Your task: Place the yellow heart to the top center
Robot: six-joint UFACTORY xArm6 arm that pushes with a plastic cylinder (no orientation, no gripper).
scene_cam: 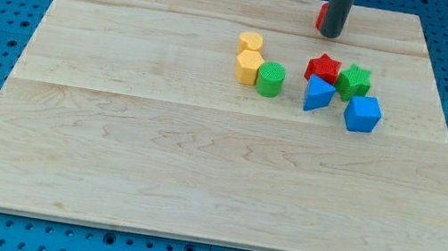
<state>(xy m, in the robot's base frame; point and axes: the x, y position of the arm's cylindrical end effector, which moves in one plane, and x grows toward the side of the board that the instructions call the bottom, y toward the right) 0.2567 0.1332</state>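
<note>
Yellow heart (pixel 251 42) sits a little above the middle of the wooden board (pixel 109 170), roughly midway between the left and right edges, touching a yellow hexagonal block (pixel 249 66) just below it. A green cylinder (pixel 270 79) touches that hexagon's right side. Further right lie a red star (pixel 323 68), a green star (pixel 355 80), a blue triangular block (pixel 318 94) and a blue cube (pixel 362 113), bunched together.

My tip (pixel 332 34) stands near the top edge, right of centre, well apart from the heart, with a red block (pixel 322 16) half hidden just behind the rod at its left. The rod carries no jaws, so there is nothing to open or hold.

Risks, as I judge them: a push from below would need the tip between heart and hexagon, where no gap shows, so the hexagon may ride along; an off-centre shove could spin the heart sideways.

Which way the heart points, and its long axis, are too small to tell.
</note>
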